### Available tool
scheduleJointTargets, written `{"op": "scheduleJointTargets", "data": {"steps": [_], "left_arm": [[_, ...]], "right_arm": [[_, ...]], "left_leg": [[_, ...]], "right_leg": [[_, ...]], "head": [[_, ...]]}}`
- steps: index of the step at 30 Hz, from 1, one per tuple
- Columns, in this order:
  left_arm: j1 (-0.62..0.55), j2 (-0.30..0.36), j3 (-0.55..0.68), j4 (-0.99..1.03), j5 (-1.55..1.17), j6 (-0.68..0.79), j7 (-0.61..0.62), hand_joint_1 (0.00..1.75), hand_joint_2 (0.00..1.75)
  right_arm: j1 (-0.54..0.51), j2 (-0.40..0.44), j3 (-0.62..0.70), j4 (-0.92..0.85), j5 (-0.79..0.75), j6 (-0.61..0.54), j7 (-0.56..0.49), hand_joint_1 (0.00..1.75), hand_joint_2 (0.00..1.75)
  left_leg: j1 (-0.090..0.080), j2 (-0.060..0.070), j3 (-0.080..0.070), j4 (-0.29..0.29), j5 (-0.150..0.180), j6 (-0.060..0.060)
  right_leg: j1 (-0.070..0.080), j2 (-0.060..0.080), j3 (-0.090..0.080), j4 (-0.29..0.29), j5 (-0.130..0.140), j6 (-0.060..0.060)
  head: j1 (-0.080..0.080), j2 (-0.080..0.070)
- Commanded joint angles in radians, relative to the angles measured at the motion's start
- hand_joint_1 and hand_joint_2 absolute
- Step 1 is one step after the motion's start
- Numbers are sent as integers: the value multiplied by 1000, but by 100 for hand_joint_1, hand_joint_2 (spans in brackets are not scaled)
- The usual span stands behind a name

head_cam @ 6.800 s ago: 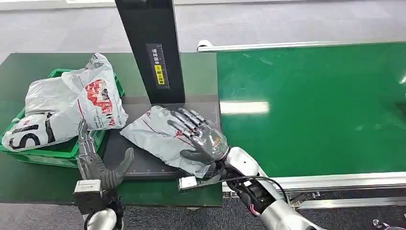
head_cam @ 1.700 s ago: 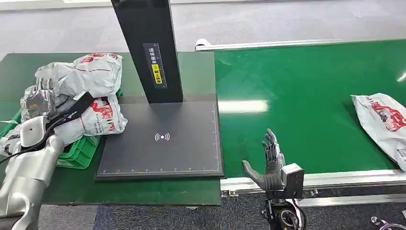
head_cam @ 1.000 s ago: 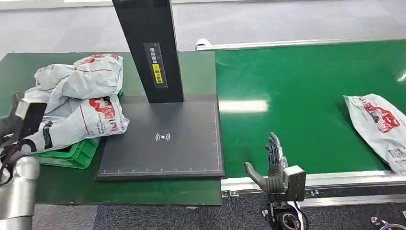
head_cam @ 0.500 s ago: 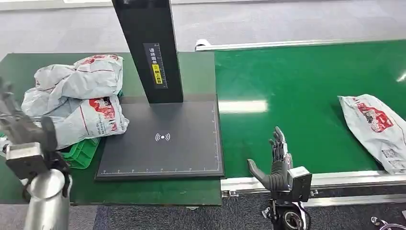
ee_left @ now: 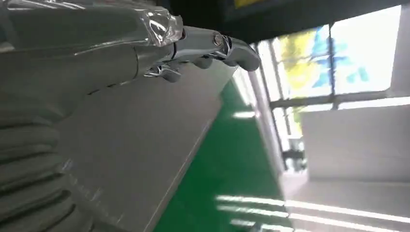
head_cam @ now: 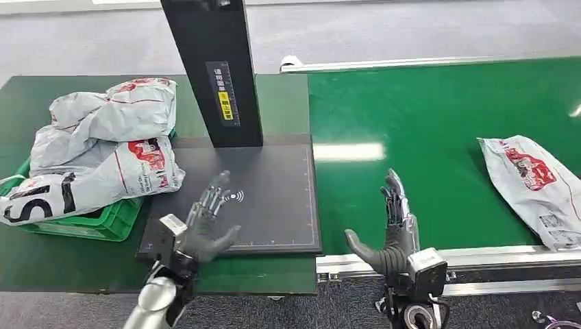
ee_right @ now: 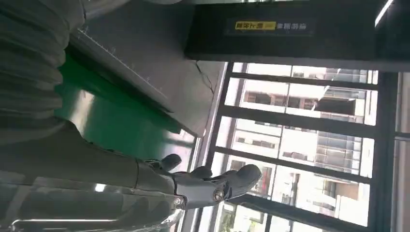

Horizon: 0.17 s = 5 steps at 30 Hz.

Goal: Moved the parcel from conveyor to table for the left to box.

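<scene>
A grey plastic parcel point(head_cam: 533, 186) with red print lies on the green conveyor belt point(head_cam: 425, 130) at the far right. My right hand point(head_cam: 390, 236) stands open and upright at the belt's near edge, well left of that parcel; its fingers point(ee_right: 212, 183) hold nothing. My left hand point(head_cam: 205, 223) hovers open over the near left part of the dark scanner pad point(head_cam: 274, 185), fingers point(ee_left: 212, 46) stretched out, empty. Several grey parcels point(head_cam: 103, 154) are heaped on the green crate point(head_cam: 103, 219) at the left of the table.
A black scanner post point(head_cam: 216, 68) rises from the back of the pad. The green table point(head_cam: 274, 274) runs left of the conveyor, whose metal rail point(head_cam: 493, 257) lines the near side. Grey floor lies beyond and below.
My left hand has swung from beside the crate to over the pad's near left part. The parcel on the belt has drifted left. My right hand has risen slightly.
</scene>
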Motion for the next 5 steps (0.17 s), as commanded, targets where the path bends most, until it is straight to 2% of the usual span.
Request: {"op": "scheduleJointTargets", "data": {"steps": [1, 5], "left_arm": [[-11, -25, -85, 196, -53, 91, -4, 0, 175], [-7, -18, -72, 177, -76, 146, -9, 0, 175]], "right_arm": [[39, -46, 38, -59, 13, -2, 4, 0, 175], [38, -53, 29, -66, 21, -4, 24, 0, 175]], "left_leg": [[0, -1, 2, -1, 0, 1], [-1, -1, 3, -2, 0, 1]], "right_leg": [[0, -1, 2, -1, 0, 0], [0, -1, 4, -2, -1, 0]], "head": [[0, 0], [0, 0]]}}
